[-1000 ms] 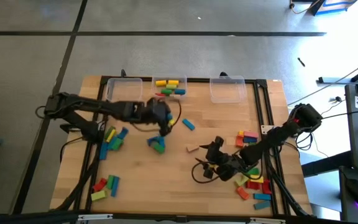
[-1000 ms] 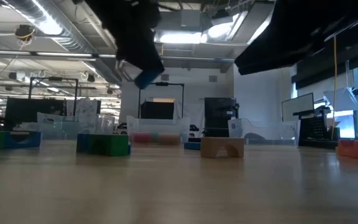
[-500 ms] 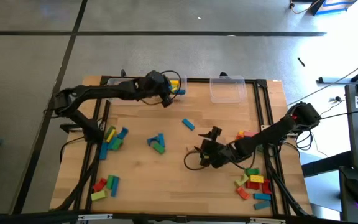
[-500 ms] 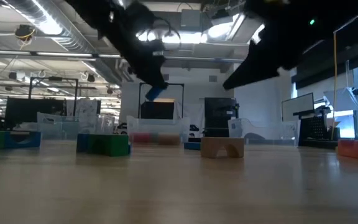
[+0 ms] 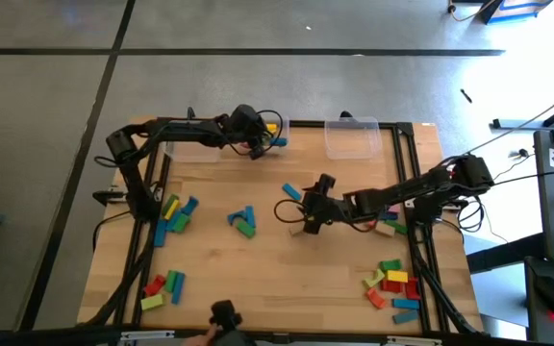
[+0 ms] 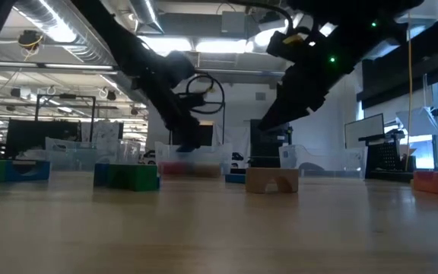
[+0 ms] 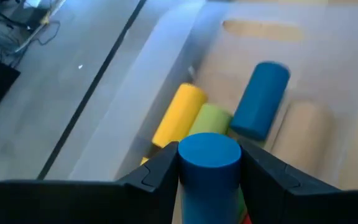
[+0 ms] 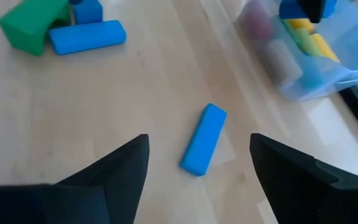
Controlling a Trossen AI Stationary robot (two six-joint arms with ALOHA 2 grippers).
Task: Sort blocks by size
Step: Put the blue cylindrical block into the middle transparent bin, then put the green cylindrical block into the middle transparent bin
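Note:
My left gripper (image 5: 258, 146) hangs over the middle clear bin (image 5: 269, 123) at the far edge, shut on a blue cylinder block (image 7: 209, 157). Below it in the bin lie a yellow (image 7: 179, 115), a green (image 7: 211, 119) and a blue cylinder (image 7: 261, 99). My right gripper (image 5: 303, 213) stands open above mid-table. A blue bar (image 8: 204, 138) lies flat on the wood ahead of its fingers, and a plain wooden arch block (image 6: 271, 180) rests beside it. Other blocks lie in loose groups on the table. My left gripper pinches the blue cylinder by its curved sides (image 7: 185, 163) between the two fingers. Its round end face (image 7: 209, 152) looks back at the wrist camera, so it lies along the fingers. The fingers slant down toward the right. The cylinder is lifted clear above the bin.
Clear bins stand at the far left (image 5: 192, 135) and far right (image 5: 352, 137). Block groups lie at the left (image 5: 173, 213), centre (image 5: 245, 221), near left (image 5: 162, 285) and near right (image 5: 392, 285). A dark object (image 5: 224, 317) shows at the near edge.
My left gripper has carried the blue cylinder from mid-table toward the far edge, sinking and rolling, and now hangs over the middle bin. My right gripper has swung, still open, from the near right toward the table's middle, toward the blue bar.

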